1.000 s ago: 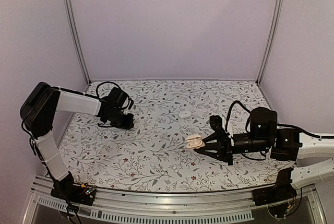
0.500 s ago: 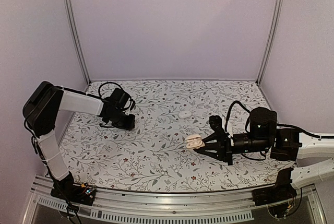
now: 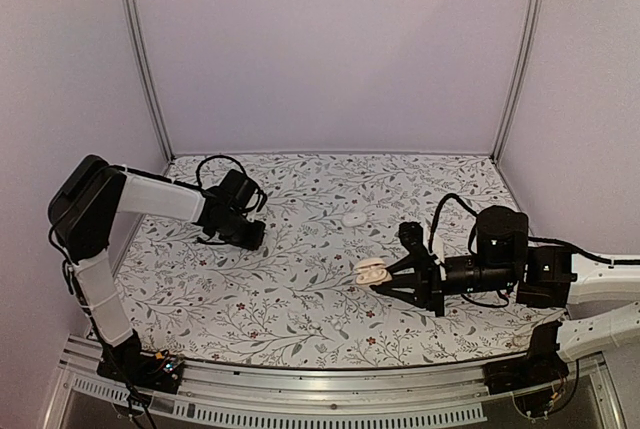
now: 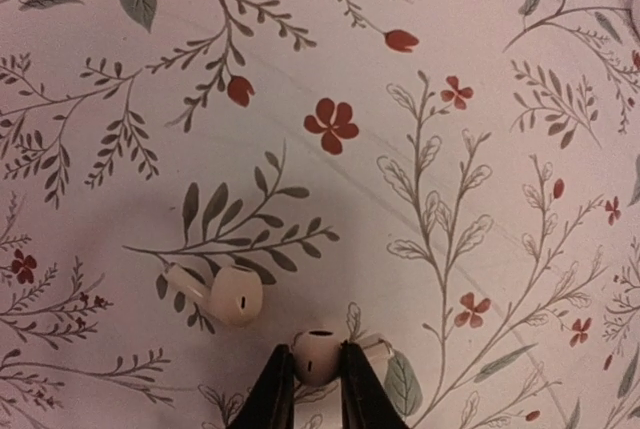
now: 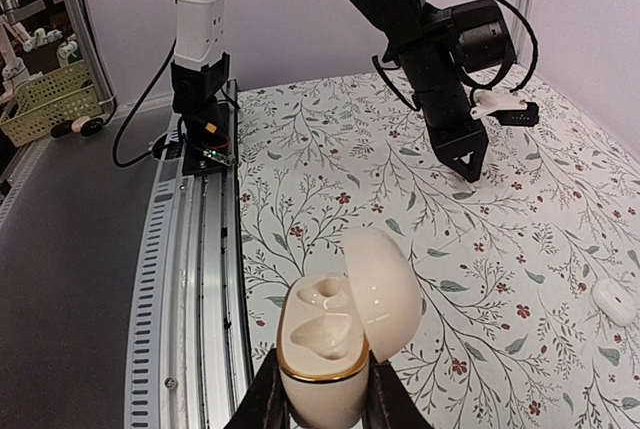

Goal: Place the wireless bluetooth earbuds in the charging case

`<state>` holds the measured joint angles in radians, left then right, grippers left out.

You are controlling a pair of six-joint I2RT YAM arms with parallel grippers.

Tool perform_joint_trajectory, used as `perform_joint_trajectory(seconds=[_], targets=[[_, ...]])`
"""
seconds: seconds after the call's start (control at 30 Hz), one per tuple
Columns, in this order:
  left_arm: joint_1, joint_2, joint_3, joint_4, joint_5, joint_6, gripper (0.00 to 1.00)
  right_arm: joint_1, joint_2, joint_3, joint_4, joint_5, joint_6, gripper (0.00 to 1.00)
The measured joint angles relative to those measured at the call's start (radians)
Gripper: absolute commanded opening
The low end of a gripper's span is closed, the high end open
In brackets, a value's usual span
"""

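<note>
Two to load: pinched bud (image 4: 317,359) in the closed left hand (image 4: 315,349) and loose bud (image 4: 225,296) on the counter (image 4: 450,99), both well apart from the case (image 5: 350,289). Open case is clamped in the right hand (image 5: 322,379); shallow pinch could slip mid-carry.

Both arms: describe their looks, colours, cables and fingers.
The left arm and right arm share one build: white tubular links between blocky black joint housings, with loose black cables looping near the wrists. The left gripper and right gripper are black, with slim tapering fingers. No markings are legible.
</note>
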<state>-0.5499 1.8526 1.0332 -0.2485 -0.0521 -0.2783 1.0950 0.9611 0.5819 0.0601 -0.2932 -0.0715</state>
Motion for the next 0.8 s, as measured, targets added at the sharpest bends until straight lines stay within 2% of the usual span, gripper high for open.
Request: perform_joint_trajectory(seconds=[0.37, 0.5, 0.8], targets=[[-0.011, 0.014, 0.016, -0.003, -0.031, 0.011, 0.18, 0.000, 0.001, 0.000, 0.000, 0.004, 0.000, 0.00], [-0.011, 0.016, 0.018, -0.004, -0.040, 0.018, 0.14, 0.000, 0.001, 0.000, 0.000, 0.004, 0.000, 0.00], [-0.011, -0.003, 0.013, -0.006, -0.046, 0.024, 0.12, 0.000, 0.001, 0.000, 0.000, 0.004, 0.000, 0.00]])
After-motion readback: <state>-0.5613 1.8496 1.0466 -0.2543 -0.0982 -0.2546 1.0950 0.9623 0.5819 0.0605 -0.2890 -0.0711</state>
